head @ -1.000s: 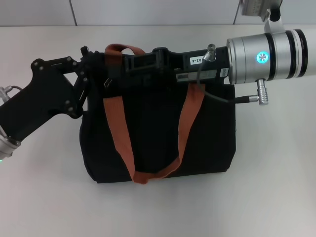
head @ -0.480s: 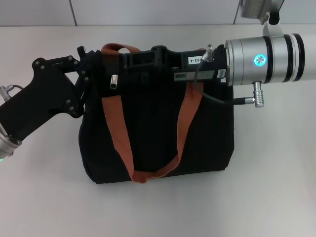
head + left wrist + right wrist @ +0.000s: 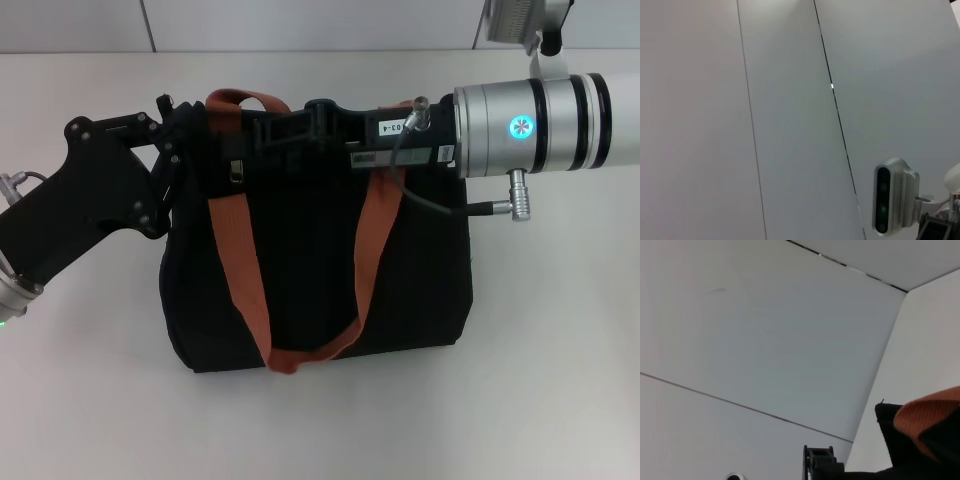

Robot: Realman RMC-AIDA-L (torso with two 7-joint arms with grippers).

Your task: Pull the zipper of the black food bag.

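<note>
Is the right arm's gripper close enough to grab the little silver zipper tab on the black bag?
Probably yes. The right gripper lies along the top edge of the black food bag, and the zipper hangs just beside its tip, uncovered. The left gripper is at the bag's left corner.

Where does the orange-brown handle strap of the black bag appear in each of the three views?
Head view: orange-brown handle strap loops across the black food bag, centre.
Left wrist view: not in it.
Right wrist view: strap at the lower right corner.
Shared landmark: the bag's black fabric.

The black food bag (image 3: 320, 270) lies on the table (image 3: 560, 380), arms reaching over its far edge from both sides.
</note>
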